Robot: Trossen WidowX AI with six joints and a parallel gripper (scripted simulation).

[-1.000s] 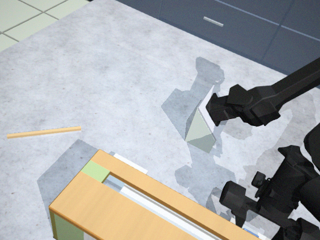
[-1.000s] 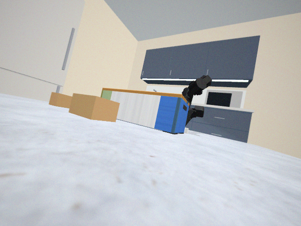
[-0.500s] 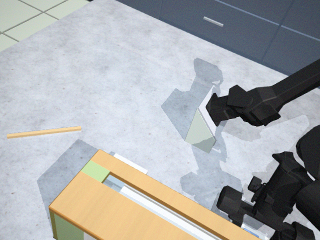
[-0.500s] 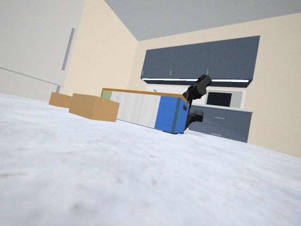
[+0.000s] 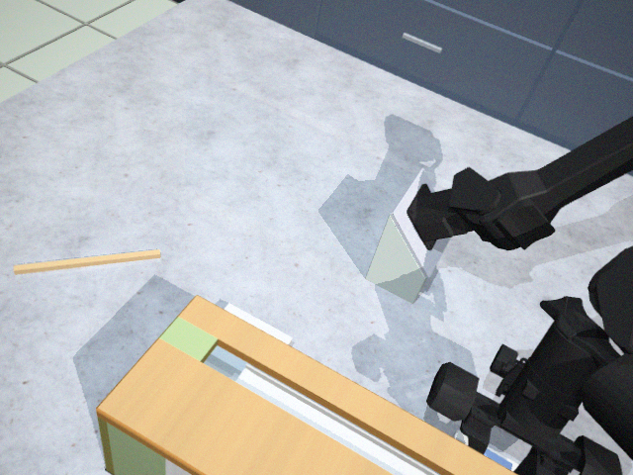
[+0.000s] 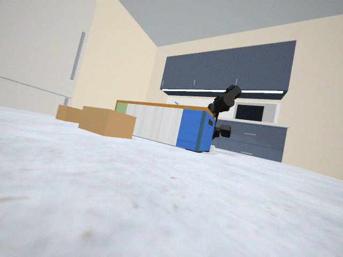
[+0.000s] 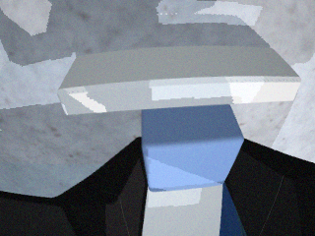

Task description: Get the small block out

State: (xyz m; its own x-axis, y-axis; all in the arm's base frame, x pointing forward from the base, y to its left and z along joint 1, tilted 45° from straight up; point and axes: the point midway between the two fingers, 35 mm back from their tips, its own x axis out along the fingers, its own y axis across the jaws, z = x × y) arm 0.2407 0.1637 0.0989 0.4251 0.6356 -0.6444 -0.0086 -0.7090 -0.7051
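Note:
The small blue block (image 7: pixel 189 164) (image 5: pixel 497 458) is between my fingertips in the wrist view, at the end of a pale strip and against a raised pale bar (image 7: pixel 182 93). My gripper (image 7: pixel 181 144) is shut on the block, one dark finger on each side. The box (image 5: pixel 153 388) (image 6: pixel 155 121), with orange top, green end and blue end, stands upright close beside the gripper. In the exterior view the box hides the block and fingertips. Whether the block touches the table cannot be told.
A pale wedge-shaped piece (image 5: pixel 396 260) stands behind the box, with another dark arm part (image 5: pixel 510 209) beside it. A thin wooden stick (image 5: pixel 86 262) lies beyond the box's green end. Two brown blocks (image 6: pixel 107 122) (image 6: pixel 67 113) stand in front of the box.

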